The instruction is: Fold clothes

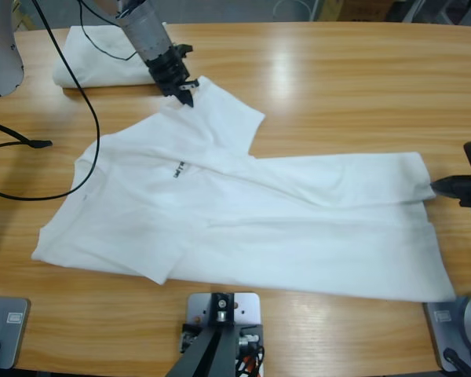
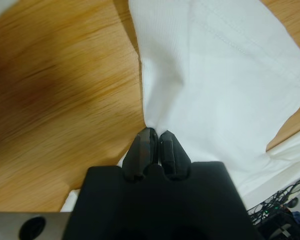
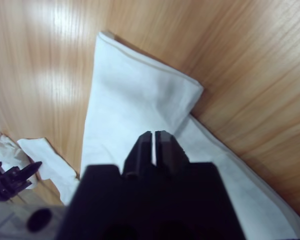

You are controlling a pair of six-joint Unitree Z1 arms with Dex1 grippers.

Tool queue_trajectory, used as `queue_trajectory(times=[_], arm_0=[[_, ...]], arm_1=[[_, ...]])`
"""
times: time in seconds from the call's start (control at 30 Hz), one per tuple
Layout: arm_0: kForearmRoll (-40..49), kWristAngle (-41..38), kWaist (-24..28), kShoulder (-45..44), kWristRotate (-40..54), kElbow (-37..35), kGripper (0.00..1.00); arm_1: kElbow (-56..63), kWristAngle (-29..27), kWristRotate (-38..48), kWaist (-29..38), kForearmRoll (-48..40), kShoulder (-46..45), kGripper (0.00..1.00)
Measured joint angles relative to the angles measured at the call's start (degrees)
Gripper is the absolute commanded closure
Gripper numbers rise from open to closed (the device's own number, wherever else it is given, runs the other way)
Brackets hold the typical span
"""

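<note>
From above, you have the shirt [image 1: 243,228] spread across the surface [image 1: 337,86], its top half already doubled over lengthwise, so you are mid-fold on the first long crease. The left pincer [image 1: 182,88] comes down from the top and sits on the sleeve [image 1: 220,118], which lies directly beneath and just ahead of it; a folded shirt [image 1: 94,63] rests behind that arm, off to its side. The right pincer [image 1: 455,187] reaches in from the edge with its tips at the shirt's hem corner [image 1: 420,177]. Along the left wrist, the left pincer [image 2: 155,142] is clenched on a pinch of white cloth, the fabric puckering right at its tips and fanning out ahead of it, bare wood to one side. Along the right wrist, the right pincer [image 3: 153,142] has its jaws nearly together with a sliver of cloth showing between them, but I judge it not yet grasping the folded hem corner [image 3: 190,92], which lies just ahead of the tips; the other pincer shows small at the far lower edge. Next, I judge you should open the right pincer to take the hem while the left keeps its hold, then, keeping the cloth taut, lay the edge straight before letting go.
</note>
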Motion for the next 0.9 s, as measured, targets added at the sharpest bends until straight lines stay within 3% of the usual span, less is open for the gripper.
queue_trajectory(times=[0.27,0.37,0.63,0.77,0.83,0.9], arm_0=[[0.0,0.0,0.0,0.0,0.0,0.0,1.000],[0.0,0.0,0.0,0.0,0.0,0.0,1.000],[0.0,0.0,0.0,0.0,0.0,0.1,1.000],[0.0,0.0,0.0,0.0,0.0,0.1,1.000],[0.0,0.0,0.0,0.0,0.1,0.1,1.000],[0.0,0.0,0.0,0.0,0.1,0.1,1.000]], arm_1=[[0.3,-2.3,1.3,0.0,-0.3,3.5,0.022],[0.4,-2.3,1.4,0.0,-1.0,5.2,0.144],[0.9,-2.3,1.4,0.0,-5.4,7.9,0.667],[1.6,-1.8,1.4,0.0,-7.6,8.8,0.689],[2.0,-1.5,1.4,0.0,-8.3,8.9,0.884],[2.2,-1.4,1.4,0.0,-8.6,9.0,0.953]])
